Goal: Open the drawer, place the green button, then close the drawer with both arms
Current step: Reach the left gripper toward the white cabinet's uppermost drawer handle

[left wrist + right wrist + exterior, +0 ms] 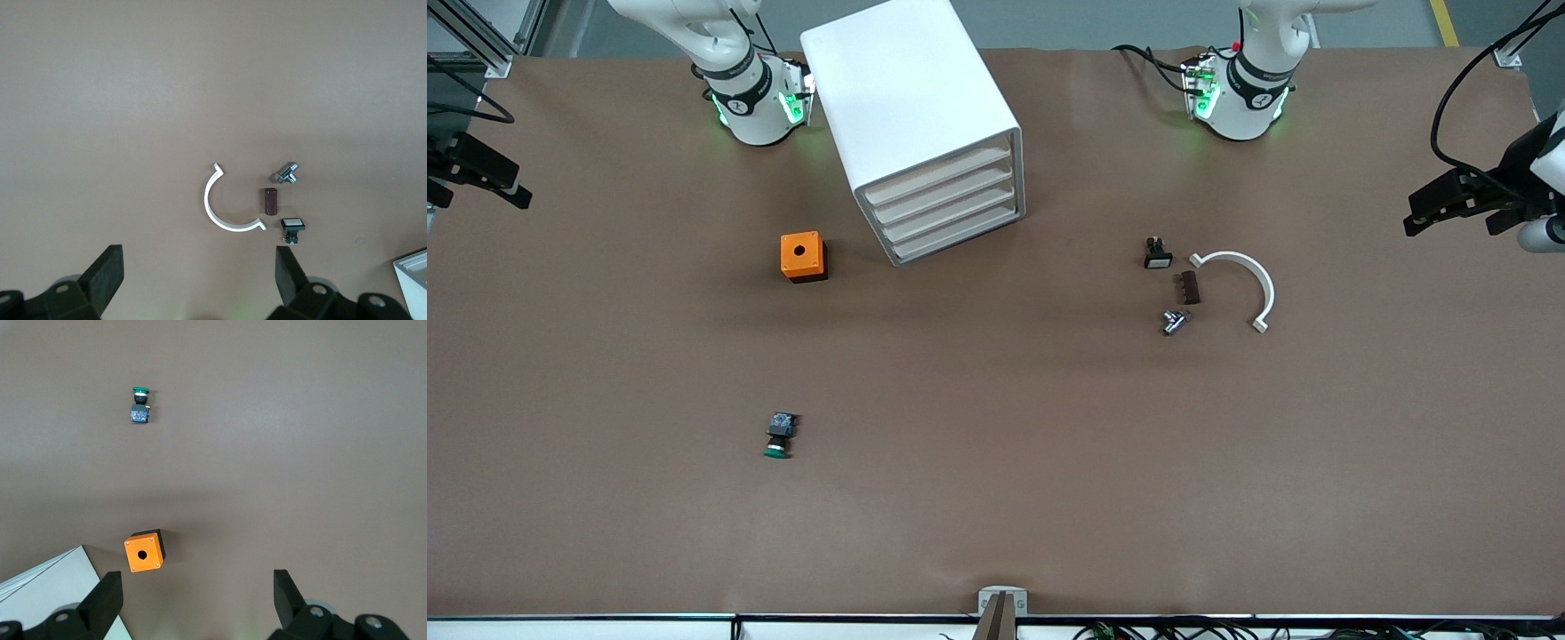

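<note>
While all four drawers of the cabinet [921, 124] are shut, including the bottom drawer [960, 238], I read the button [780, 436] lying on its side on the table [996, 462], green cap toward the front camera, nearer that camera than the orange box [803, 257]. Both pincers hang wide open and empty at the table's ends: right gripper [476, 173], left gripper [1463, 203]. I judge the right arm closer to the button; no legible writing.

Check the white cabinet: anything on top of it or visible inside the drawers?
Nothing sits on top of the white cabinet. All four drawers are shut, including the bottom drawer, so only their fronts show; their contents are hidden. The button lies out on the table.
</note>
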### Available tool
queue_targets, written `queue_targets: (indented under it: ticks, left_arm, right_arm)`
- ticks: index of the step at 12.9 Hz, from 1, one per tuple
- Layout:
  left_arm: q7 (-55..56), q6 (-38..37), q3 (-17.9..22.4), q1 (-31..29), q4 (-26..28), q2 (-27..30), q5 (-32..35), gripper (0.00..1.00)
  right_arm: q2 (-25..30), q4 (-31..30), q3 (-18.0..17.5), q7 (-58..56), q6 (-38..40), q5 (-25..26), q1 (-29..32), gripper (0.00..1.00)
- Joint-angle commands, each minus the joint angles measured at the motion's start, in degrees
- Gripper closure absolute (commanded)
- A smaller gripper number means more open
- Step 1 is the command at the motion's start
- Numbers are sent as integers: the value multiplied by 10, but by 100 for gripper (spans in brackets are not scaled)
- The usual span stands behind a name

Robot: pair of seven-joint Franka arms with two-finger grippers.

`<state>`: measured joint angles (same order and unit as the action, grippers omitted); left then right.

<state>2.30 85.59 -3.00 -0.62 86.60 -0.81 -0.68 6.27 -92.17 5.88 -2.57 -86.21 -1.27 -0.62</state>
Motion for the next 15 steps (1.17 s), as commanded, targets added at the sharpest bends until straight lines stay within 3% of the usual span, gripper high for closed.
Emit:
queue_targets:
  ticks: [1, 7, 15]
  left_arm:
    - [0, -8, -2, -3, -6, 2, 7, 0]
    - [-5, -4, 16, -21, -6, -9, 6, 0]
    - [-3, -5, 16, -24, -2, -144, 7, 0]
  right_arm:
    - [18, -19, -7, -8, -8, -1, 12, 0]
    - [18, -19, -7, -8, -8, -1, 12, 0]
    - [17, -18, -6, -9, -6, -1, 12, 0]
